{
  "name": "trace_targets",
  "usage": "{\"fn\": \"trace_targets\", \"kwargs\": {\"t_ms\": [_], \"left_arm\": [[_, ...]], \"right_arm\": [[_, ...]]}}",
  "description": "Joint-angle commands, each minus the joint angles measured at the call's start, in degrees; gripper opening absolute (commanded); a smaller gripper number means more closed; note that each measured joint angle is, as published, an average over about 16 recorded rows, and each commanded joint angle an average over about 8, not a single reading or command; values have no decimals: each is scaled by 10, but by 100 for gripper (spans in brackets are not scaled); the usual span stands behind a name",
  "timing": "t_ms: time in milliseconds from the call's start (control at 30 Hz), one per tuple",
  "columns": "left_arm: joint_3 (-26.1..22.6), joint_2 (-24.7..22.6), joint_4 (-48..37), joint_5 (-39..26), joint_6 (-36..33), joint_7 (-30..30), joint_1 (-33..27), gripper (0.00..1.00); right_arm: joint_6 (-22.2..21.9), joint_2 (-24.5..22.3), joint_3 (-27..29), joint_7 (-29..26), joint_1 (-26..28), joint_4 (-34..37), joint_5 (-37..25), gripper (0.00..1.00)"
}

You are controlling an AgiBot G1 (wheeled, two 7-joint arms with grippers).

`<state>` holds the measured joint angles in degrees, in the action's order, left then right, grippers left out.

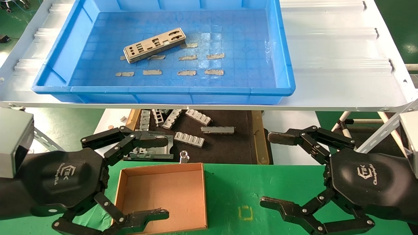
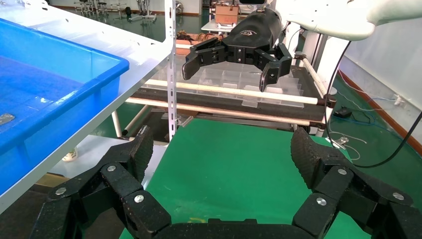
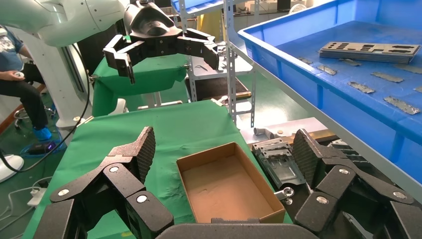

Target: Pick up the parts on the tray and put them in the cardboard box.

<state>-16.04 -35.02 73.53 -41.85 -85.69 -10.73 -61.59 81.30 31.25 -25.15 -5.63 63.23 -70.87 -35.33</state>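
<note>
The parts (image 1: 155, 44), silver-grey punched plates in a small stack, lie a little left of the middle of the blue tray (image 1: 163, 93) on the white shelf; they also show in the right wrist view (image 3: 370, 50). The cardboard box (image 1: 163, 192) sits empty on the green mat below, and it shows in the right wrist view (image 3: 226, 186) as well. My left gripper (image 1: 161, 178) is open and empty, hovering over the box's left side. My right gripper (image 1: 270, 169) is open and empty over the mat, to the right of the box. Both are well below the tray.
Tan tape scraps (image 1: 187, 72) lie on the tray floor. A black wood-edged tray (image 1: 228, 143) with ribbed grey brackets (image 1: 189, 139) sits under the shelf, behind the box. The white shelf edge (image 1: 326, 106) is beyond both grippers. A yellow square mark (image 1: 245, 212) is on the mat.
</note>
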Motion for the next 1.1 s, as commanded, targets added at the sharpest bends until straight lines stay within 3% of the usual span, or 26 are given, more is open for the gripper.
{"fn": "trace_targets", "kwargs": {"t_ms": [33, 300, 333, 367, 600, 633, 833, 1100], "left_arm": [[0, 0, 0, 0, 0, 0, 0, 100], [0, 0, 0, 0, 0, 0, 0, 100], [0, 0, 0, 0, 0, 0, 0, 100], [0, 0, 0, 0, 0, 0, 0, 100], [0, 0, 0, 0, 0, 0, 0, 100], [0, 0, 0, 0, 0, 0, 0, 100], [0, 0, 0, 0, 0, 0, 0, 100], [0, 0, 0, 0, 0, 0, 0, 100]], "right_arm": [[0, 0, 0, 0, 0, 0, 0, 100], [0, 0, 0, 0, 0, 0, 0, 2], [0, 0, 0, 0, 0, 0, 0, 0], [0, 0, 0, 0, 0, 0, 0, 5], [0, 0, 0, 0, 0, 0, 0, 92], [0, 0, 0, 0, 0, 0, 0, 100], [0, 0, 0, 0, 0, 0, 0, 99], [0, 0, 0, 0, 0, 0, 0, 3]]}}
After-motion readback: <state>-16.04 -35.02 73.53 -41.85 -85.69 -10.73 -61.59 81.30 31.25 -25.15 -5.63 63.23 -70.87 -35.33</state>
